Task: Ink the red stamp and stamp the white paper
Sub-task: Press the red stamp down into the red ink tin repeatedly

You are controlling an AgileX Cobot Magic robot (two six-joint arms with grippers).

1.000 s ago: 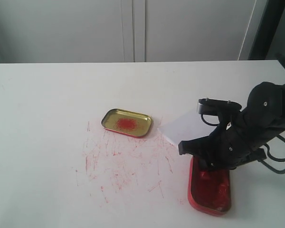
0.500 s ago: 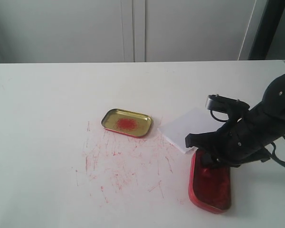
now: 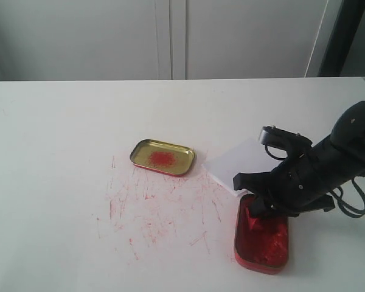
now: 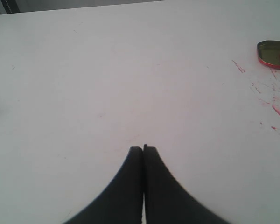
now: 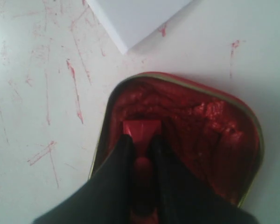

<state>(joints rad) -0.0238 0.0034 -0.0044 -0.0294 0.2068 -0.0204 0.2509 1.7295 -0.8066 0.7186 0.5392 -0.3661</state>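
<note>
- Table: bears everything; fills the lower part of the exterior frame.
- Lid: on the table, just left of frame centre.
- Smears: on the table, below the lid, reaching toward the tin.
- Paper: flat on the table, right of the lid, near it but apart.
- Tin: lower right, below the paper; a paper corner lies near its rim, not touching.
- Stamp: in the tin, at the end toward the paper, between the right gripper's fingers.
- Left gripper: over bare table, well apart from the lid.

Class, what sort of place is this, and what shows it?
Probably a robot test bench in a lab or office: a white tabletop smeared with red ink scratches, pale cabinet doors behind, and a robot arm holding a red stamp in a red ink tin.
</note>
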